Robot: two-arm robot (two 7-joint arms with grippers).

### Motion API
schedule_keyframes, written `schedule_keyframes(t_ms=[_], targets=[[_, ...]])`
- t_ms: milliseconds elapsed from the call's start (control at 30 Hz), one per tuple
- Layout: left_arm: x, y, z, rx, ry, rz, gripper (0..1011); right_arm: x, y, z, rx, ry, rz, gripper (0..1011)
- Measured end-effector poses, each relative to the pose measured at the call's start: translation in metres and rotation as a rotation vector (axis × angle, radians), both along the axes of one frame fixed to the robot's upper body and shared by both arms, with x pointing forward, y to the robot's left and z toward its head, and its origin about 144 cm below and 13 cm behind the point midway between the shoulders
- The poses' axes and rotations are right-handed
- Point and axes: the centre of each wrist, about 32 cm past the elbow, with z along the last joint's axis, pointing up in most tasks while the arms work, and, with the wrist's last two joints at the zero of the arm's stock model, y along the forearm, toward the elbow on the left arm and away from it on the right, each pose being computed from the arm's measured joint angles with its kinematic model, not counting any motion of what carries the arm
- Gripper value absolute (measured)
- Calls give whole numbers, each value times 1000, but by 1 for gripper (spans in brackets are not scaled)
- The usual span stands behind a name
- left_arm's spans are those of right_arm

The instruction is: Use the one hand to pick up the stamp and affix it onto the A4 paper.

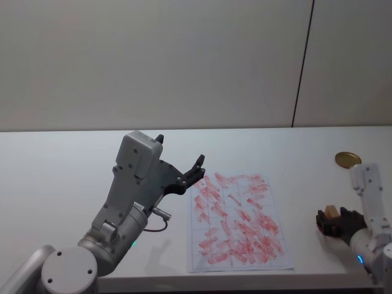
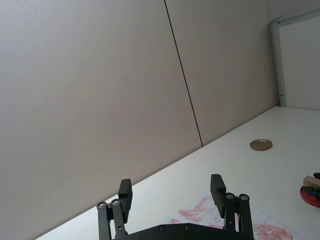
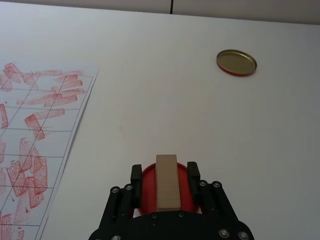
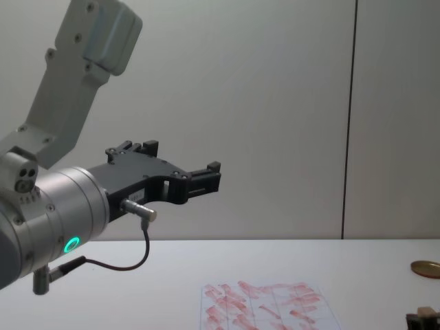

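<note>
The black-fingered right gripper (image 3: 166,172) straddles the pale wooden block stamp (image 3: 166,187), jaws slightly wider than it and not gripping, probably because it stands inking on a round red pad (image 3: 148,187) at the near right of the red-smudged white A4 paper (image 1: 239,220); the left gripper (image 2: 171,187) idles raised, wide open and empty.

At the bottom centre of the right wrist view, the near end of the stamp (image 3: 166,185) is hidden behind the black body of the right claw (image 3: 165,171), and the stamp covers only the middle of the red pad (image 3: 149,187) under it; the A4 paper (image 3: 35,125) runs off the left and bottom edges. In the chest view the bottom edge cuts the A4 paper and the right edge cuts the brass disc (image 4: 427,268).
</note>
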Motion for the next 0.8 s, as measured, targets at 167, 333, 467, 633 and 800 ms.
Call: schedule_keyframes(t_ms=[167,333,467,633,800], targets=[[0,0,0,0,0,0,993,5,3,-2,-14,22,2,423],[0,0,0,0,0,0,993,9,6,-3,-28,39,-5,263],[0,0,0,0,0,0,993,10,7,-4,-36,49,-12,221],[0,0,0,0,0,0,993,11,8,-5,-43,60,-22,220],[0,0,0,0,0,0,993,12,8,-6,-45,71,-36,220]])
